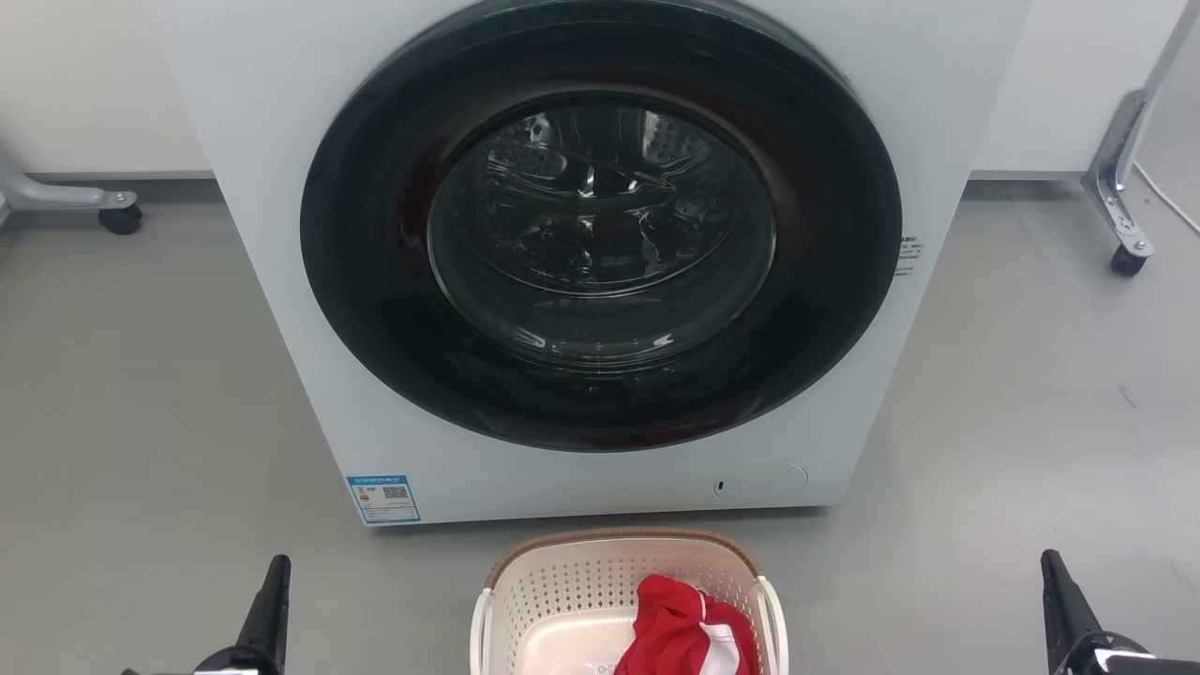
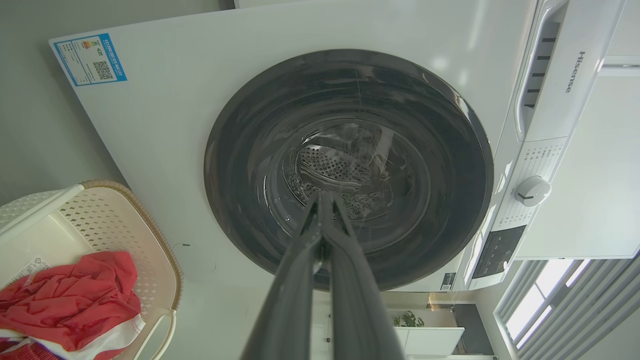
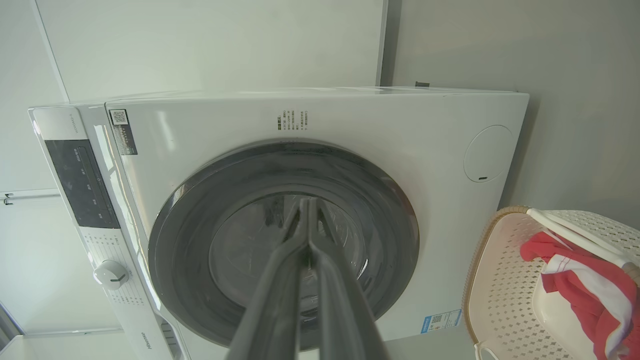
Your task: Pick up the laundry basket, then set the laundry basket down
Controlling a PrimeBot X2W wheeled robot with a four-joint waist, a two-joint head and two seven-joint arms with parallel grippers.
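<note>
The laundry basket [image 1: 562,591] is cream-white with perforated walls and a brown rim. It stands on the grey floor at the bottom centre of the head view, just in front of the washer, and a red and white garment [image 1: 680,628] lies inside it. My left gripper [image 1: 278,564] is low on the left and my right gripper [image 1: 1050,561] low on the right, each well apart from the basket's side handles. In the wrist views the left gripper [image 2: 322,196] and the right gripper [image 3: 305,201] are both shut and hold nothing. The basket [image 2: 115,215] [image 3: 500,280] sits off to the side of each.
A white front-loading washer [image 1: 281,141] with a closed dark round door [image 1: 600,272] stands directly behind the basket. Metal frame legs on casters stand at the far left [image 1: 120,217] and far right [image 1: 1128,258]. Grey floor [image 1: 141,394] runs along both sides of the washer.
</note>
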